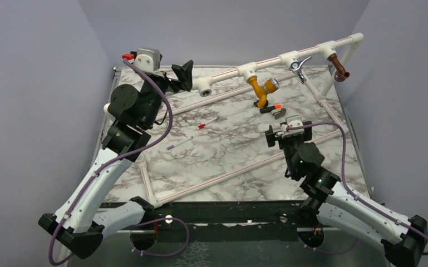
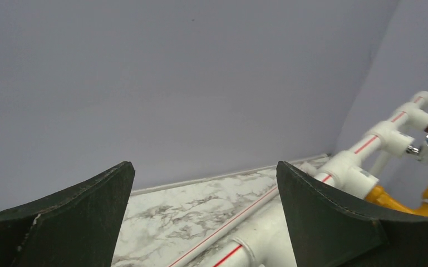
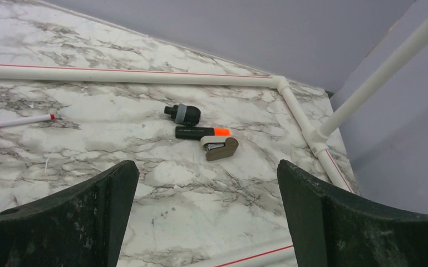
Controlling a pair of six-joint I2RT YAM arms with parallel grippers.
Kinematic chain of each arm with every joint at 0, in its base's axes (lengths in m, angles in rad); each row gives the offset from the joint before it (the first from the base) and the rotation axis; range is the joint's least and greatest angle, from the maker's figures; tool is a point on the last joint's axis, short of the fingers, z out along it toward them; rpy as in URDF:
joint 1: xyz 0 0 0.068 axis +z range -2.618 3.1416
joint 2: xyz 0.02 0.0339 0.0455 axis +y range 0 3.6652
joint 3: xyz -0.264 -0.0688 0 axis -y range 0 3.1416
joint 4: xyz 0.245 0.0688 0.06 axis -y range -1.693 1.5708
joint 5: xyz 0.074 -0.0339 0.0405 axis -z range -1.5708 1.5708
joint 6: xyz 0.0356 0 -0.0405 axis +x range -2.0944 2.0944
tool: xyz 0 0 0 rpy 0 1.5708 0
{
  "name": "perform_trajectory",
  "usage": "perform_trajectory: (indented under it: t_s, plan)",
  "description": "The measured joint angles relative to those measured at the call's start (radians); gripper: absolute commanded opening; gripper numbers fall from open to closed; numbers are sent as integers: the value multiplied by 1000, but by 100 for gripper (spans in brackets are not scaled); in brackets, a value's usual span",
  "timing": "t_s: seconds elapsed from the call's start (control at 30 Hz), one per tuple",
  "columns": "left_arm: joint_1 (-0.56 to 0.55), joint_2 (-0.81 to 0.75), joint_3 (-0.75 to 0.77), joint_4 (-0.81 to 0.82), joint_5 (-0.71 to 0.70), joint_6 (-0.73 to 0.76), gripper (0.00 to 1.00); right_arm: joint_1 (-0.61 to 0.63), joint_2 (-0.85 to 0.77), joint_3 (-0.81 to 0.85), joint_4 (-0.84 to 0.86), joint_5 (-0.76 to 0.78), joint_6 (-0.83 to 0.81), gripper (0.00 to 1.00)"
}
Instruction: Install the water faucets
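The black orange-tipped highlighter (image 3: 203, 132) lies loose on the marble table (image 3: 117, 139), at 12 o'clock from the right gripper (image 3: 203, 172), jaws spread and empty. Next move likely: bring a faucet to the vacant tee fitting (image 1: 205, 87) at 10 o'clock, near the spread left gripper (image 1: 185, 75).
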Motion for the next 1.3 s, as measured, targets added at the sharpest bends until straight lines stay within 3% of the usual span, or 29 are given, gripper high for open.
perform_trajectory:
  t_s: [0.17,0.37,0.57,0.67,1.0,1.3]
  plan:
    - [0,-51,-6,-4,162,-19,99,-63,92,-91,175,-13,13,100]
    - [0,-191,-82,-3,362,-63,99,-351,241,-178,358,-100,132,100]
    - [0,-325,-249,63,510,-109,99,-498,523,-293,645,-144,182,100]
    - [0,-357,-314,92,558,-126,99,-540,661,-319,799,-197,180,100]
    - [0,-389,-434,103,589,-125,99,-622,892,-322,1103,-372,173,100]
    - [0,-478,-503,138,623,-127,99,-660,916,-320,1125,-471,180,100]
